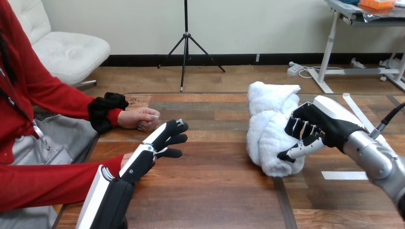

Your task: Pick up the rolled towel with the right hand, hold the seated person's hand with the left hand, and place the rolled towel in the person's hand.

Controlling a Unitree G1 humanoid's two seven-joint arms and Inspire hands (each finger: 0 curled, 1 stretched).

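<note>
A white rolled terry towel [267, 136] stands right of centre in the frame on the brown wooden table [215, 195], its length running from the upper middle down towards the lower right, and its lower end looks to rest on the tabletop. The robot's right hand [317, 126] comes in from the right edge and grasps the towel on its right flank: the fingers [298, 128] curl into the cloth and the thumb presses in lower down, near the towel's bottom end.

At the left of the frame the robot's left hand [153, 148] reaches up from the bottom edge, released, with its fingers nearly straight and pointing to the upper right, clasping nothing. Just under its wrist a small patch of one person's hand [125, 160] peeks out beyond a red sleeve; the two look to touch, but whether there is any hold cannot be told. Above it, near but apart from the robot's fingertips, the person's other hand [140, 118] lies on the table as a loose fist. The towel is well apart from both of the person's hands
</note>
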